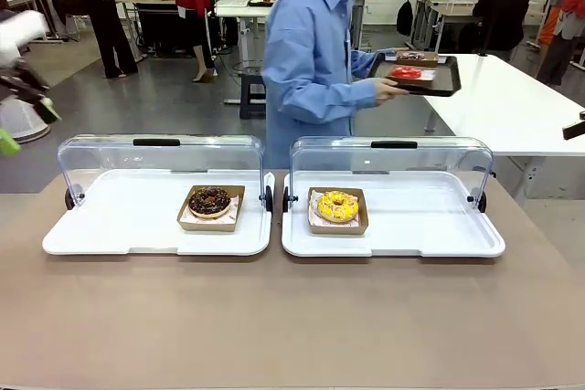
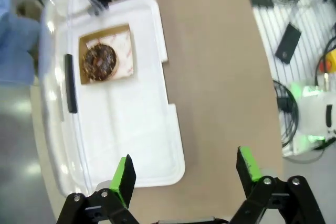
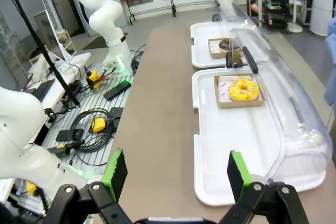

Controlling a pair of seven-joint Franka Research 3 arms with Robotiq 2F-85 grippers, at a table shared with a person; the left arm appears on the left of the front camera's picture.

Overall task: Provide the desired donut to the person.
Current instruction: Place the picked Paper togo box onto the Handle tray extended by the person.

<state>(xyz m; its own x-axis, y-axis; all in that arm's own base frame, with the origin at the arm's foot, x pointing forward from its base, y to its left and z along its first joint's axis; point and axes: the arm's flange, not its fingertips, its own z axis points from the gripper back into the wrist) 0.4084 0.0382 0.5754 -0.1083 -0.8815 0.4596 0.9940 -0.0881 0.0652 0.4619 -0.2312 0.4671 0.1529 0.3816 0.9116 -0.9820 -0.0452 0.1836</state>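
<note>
The person (image 1: 311, 52) in a light blue shirt stands beyond the table and holds a black tray (image 1: 439, 87) with a red donut (image 1: 406, 72) on it. A chocolate donut (image 1: 210, 202) sits in a paper box in the left white case (image 1: 110, 226). In the right case (image 1: 430, 226) lies a yellow-iced donut (image 1: 337, 205). My left gripper (image 2: 186, 171) hangs open above the table edge, short of the chocolate donut (image 2: 98, 61). My right gripper (image 3: 176, 174) is open too, well back from the yellow donut (image 3: 243, 88). Both hold nothing.
Both cases have their clear domed lids (image 1: 160, 157) swung open toward the far side. My left arm (image 1: 18, 79) shows blurred at the left edge. A white table (image 1: 512, 102) stands behind right. Cables and boxes (image 3: 94, 124) lie on a metal platform beside the table.
</note>
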